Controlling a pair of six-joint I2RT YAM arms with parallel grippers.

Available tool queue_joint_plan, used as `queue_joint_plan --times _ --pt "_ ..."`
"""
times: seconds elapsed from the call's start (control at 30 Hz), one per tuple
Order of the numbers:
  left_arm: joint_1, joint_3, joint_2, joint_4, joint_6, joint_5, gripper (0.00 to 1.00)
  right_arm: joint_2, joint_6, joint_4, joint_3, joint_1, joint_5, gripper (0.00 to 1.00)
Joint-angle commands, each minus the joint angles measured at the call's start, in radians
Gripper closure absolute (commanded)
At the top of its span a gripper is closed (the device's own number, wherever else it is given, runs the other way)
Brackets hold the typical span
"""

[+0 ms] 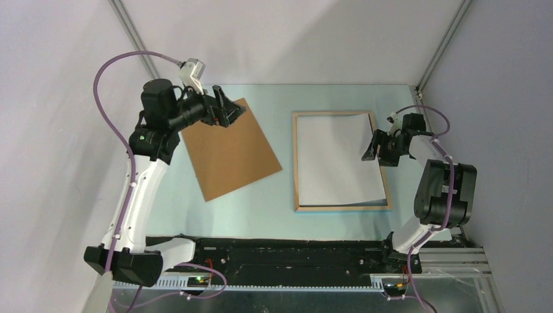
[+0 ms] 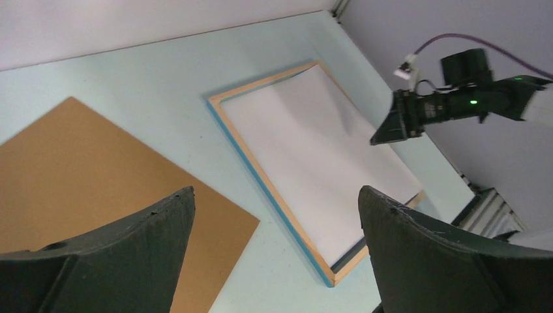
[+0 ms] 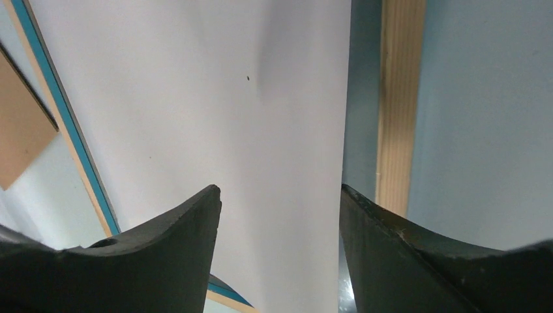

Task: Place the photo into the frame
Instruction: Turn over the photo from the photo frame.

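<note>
My left claw (image 1: 231, 109) hangs wide open and empty above the brown board (image 1: 235, 153). The photo (image 1: 336, 160) lies white side up inside the frame (image 1: 295, 163); my right claw (image 1: 369, 146) hovers over its right edge, jaws parted, gripping nothing.

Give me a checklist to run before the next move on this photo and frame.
1. Photo inside the frame: ok, white back up.
2. Photo lying flat: not ok, it buckles near its right edge.
3. Right tool open: ok, jaws apart, gripping nothing.
4. Left tool free: ok, open and empty.
5. Brown board within reach: ok, flat to the left of the frame, its far corner under the left tool.
</note>
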Motion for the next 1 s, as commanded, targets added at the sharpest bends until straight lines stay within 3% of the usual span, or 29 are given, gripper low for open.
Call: queue_joint_plan --times 0.0,0.2,0.4,0.6,0.77,0.87,0.97 --pt "-0.006 -0.036 -0.035 0.014 0.051 -0.113 0.0 -0.112 -0.043 -0.004 0.006 0.002 0.084 0.27" --pt "-0.007 -0.099 -0.059 0.014 0.102 -0.256 0.0 -0.21 -0.052 0.012 0.005 0.018 0.129 0.15" --pt "-0.006 -0.172 -0.113 0.014 0.177 -0.375 0.0 -0.276 -0.051 0.039 0.006 0.072 0.172 0.11" --pt "0.017 -0.288 -0.147 0.012 0.21 -0.557 0.0 -0.327 -0.088 0.127 0.01 0.26 0.258 0.09" --pt "0.143 -0.365 -0.125 0.0 0.181 -0.544 0.0 -0.304 -0.125 0.178 0.056 0.452 0.359 0.07" --pt "0.267 -0.392 -0.072 -0.028 0.163 -0.473 0.0 -0.243 -0.154 0.204 0.121 0.573 0.39 0.07" --pt "0.322 -0.41 -0.023 -0.049 0.16 -0.411 0.0 -0.168 -0.161 0.202 0.193 0.661 0.397 0.06"
